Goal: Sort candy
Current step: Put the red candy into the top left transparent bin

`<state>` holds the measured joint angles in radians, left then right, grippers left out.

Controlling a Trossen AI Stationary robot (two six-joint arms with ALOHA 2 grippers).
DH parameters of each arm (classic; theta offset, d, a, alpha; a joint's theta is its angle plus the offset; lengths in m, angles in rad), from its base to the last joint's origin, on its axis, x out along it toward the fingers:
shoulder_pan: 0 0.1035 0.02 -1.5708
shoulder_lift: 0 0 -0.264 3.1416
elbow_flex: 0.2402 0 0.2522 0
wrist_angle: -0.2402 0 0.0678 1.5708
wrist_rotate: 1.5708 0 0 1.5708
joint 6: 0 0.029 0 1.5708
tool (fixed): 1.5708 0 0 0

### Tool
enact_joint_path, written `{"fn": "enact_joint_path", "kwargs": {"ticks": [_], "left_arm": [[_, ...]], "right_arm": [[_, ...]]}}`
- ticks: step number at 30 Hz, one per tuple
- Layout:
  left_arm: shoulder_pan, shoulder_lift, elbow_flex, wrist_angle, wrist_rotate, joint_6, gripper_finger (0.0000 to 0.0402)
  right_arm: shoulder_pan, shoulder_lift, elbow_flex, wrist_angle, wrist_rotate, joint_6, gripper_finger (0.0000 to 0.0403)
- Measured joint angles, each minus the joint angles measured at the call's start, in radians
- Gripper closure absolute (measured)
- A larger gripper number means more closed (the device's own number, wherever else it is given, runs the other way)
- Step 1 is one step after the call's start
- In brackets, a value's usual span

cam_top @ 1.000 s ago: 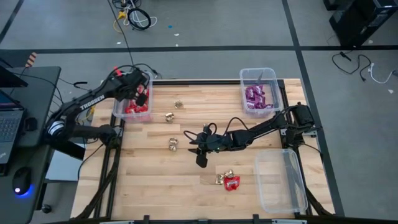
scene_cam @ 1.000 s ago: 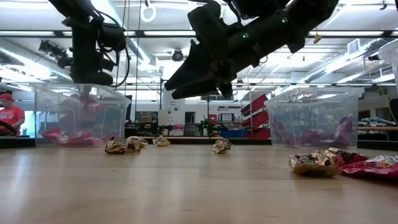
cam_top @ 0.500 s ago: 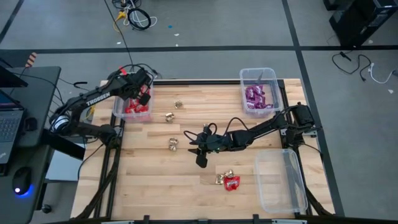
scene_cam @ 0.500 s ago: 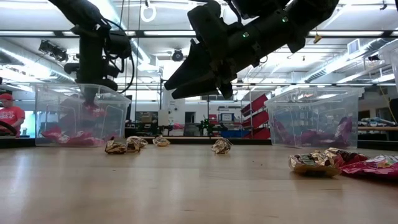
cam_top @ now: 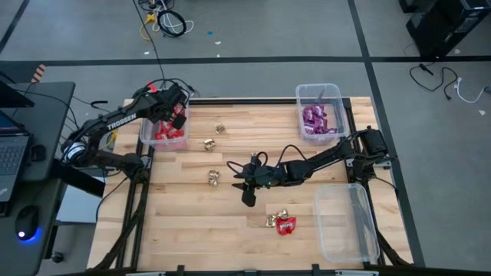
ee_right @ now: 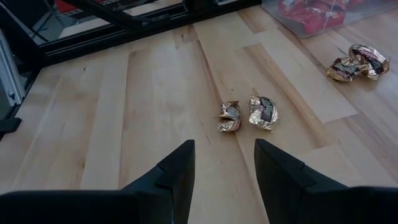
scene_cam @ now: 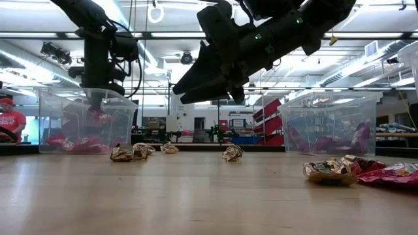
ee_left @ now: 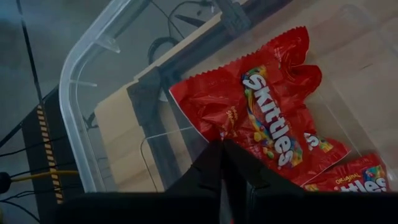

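Observation:
The candy is red packets in the far-left clear bin [cam_top: 161, 126], purple packets in the far-right bin [cam_top: 321, 113], and loose gold pieces [cam_top: 213, 178] on the wooden table. My left gripper [cam_top: 175, 115] hangs over the red bin, shut on a red packet [ee_left: 261, 124]. My right gripper [cam_top: 242, 186] stands open above the table's middle and points toward the left edge. Two gold pieces [ee_right: 247, 114] lie on the table ahead of its fingers. Two gold pieces and a red packet [cam_top: 285, 225] lie near the front. My left gripper pinches the red packet by its crimped edge [ee_left: 214, 132] between its two fingertips [ee_left: 211, 155]. The fingers slant down from above into the bin. The packet spreads out beyond the tips, above the other red packets [ee_left: 357, 183] on the bin floor.
An empty clear bin [cam_top: 345, 222] stands at the near right. Two more gold pieces [cam_top: 208, 143] lie near the red bin. Free tabletop lies at the near left. A person in red [scene_cam: 8, 121] shows beyond the table.
My left gripper has sunk a little toward the red bin with its red packet, then kept still. My right arm has not moved.

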<state>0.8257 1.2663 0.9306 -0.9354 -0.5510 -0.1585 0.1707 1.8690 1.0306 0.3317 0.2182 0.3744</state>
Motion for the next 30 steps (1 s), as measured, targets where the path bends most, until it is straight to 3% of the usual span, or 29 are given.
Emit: {"fn": "enact_joint_path", "kwargs": {"ticks": [10,18,30], "left_arm": [[0.000,0.000,0.000,-0.002,0.001,0.000,0.0337],[-0.004,-0.020,0.008,-0.036,0.004,0.031,0.0330],[-0.099,-0.252,0.071,-0.058,0.004,0.054,0.0330]], "right_arm": [[0.000,0.000,0.000,0.000,0.000,-0.001,0.0252],[0.002,0.000,0.000,0.000,0.000,-0.001,0.0252],[0.016,-0.046,0.000,-0.002,-0.005,-0.043,0.0252]]}}
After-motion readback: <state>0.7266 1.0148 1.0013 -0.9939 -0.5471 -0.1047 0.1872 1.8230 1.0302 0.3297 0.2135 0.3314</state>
